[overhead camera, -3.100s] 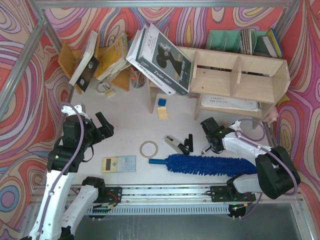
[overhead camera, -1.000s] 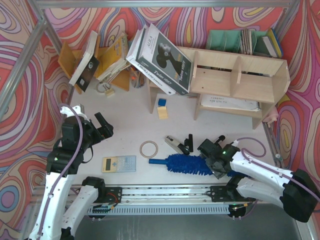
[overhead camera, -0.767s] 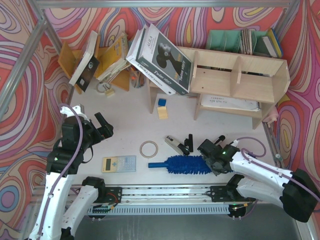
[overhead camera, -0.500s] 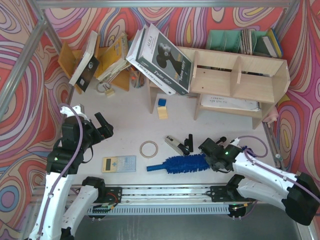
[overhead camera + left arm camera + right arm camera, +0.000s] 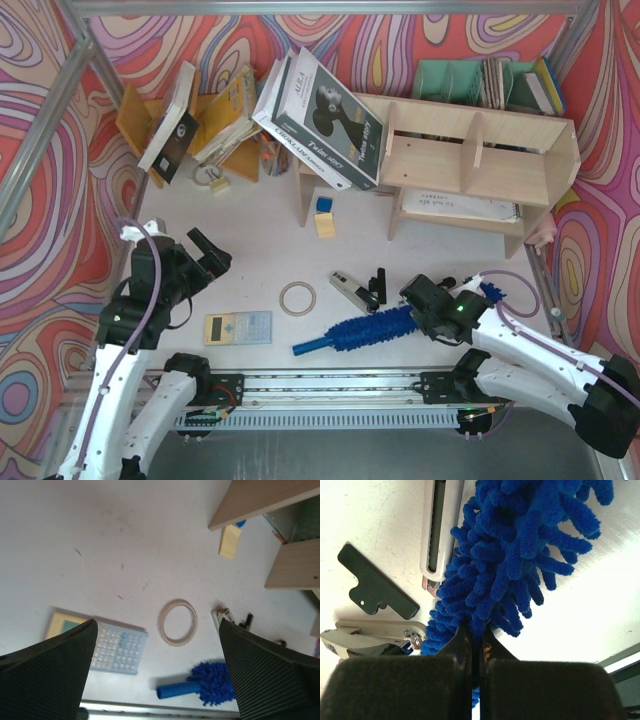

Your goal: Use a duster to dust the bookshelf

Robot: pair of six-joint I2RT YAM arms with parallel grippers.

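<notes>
Pickup is the step we are watching: the right gripper (image 5: 428,312) is pinching the duster (image 5: 365,331), its fingers pressed together with blue fluff squeezed between them in the wrist view. The grip is sitting on the fluffy head, not on the thin handle. The duster is lying slantwise close to the near edge, right of the middle. Its handle end is pointing toward the near-left corner and its fluffy tip is poking out past the gripper toward the right edge. Whether it is off the tabletop yet, we cannot tell.

Just beside it, on the far side, the utility knife (image 5: 349,289) and a small black clip (image 5: 378,285) are resting, with fluff touching the knife in the wrist view. The bookshelf (image 5: 470,150) is standing well apart at the far-right corner, and no dusting is under way there yet.

The left gripper (image 5: 208,255) is hovering over the near-left part of the table, jaws apart and holding nothing.

Next, we judge, comes a swing of the left gripper over to the duster's handle end. The head then has to be laid flat on the shelf's top board. With the hold this far up the head, the handle end may swing wide.
</notes>
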